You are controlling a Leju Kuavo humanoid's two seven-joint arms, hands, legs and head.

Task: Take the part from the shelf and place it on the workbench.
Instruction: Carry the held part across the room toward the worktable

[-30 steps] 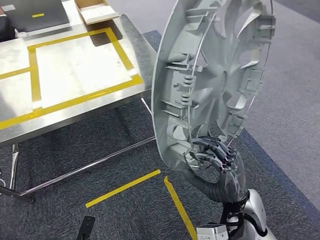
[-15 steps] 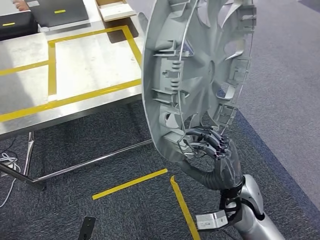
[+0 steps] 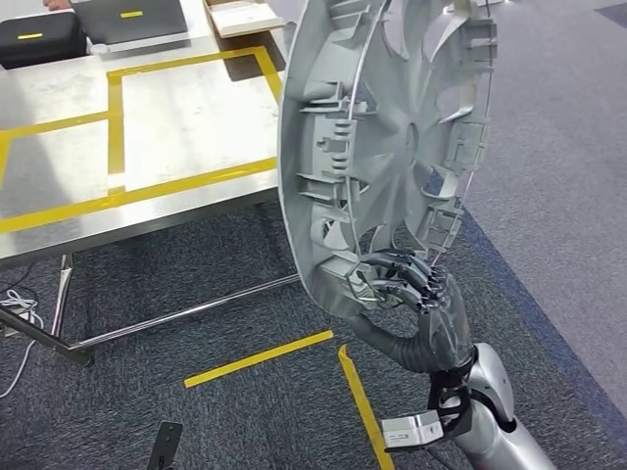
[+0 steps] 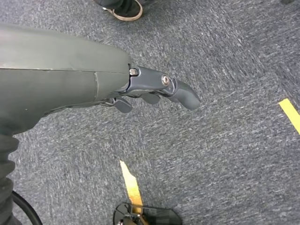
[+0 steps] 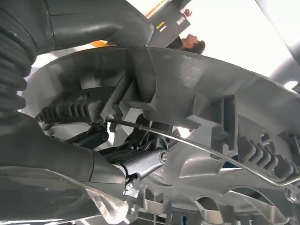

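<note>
While the right hand (image 3: 425,304) holds the wheel cover (image 3: 384,147) upright by its lower rim, fingers (image 3: 403,279) curled through the ribbed back side, the part is in the air just beside the near corner of the workbench (image 3: 185,117), not on it. Versus a second ago the whole head view has shifted (camera motion, not the table): workbench and its yellow tape outline (image 3: 115,127) sit further right in frame, and the cover overlaps the bench corner. Right wrist view: thumb (image 5: 106,23) over the rim, fingers (image 5: 141,161) under the wire ring. Left hand (image 4: 152,89) hangs over grey carpet (image 4: 229,154), fingers loosely extended, holding nothing.
</note>
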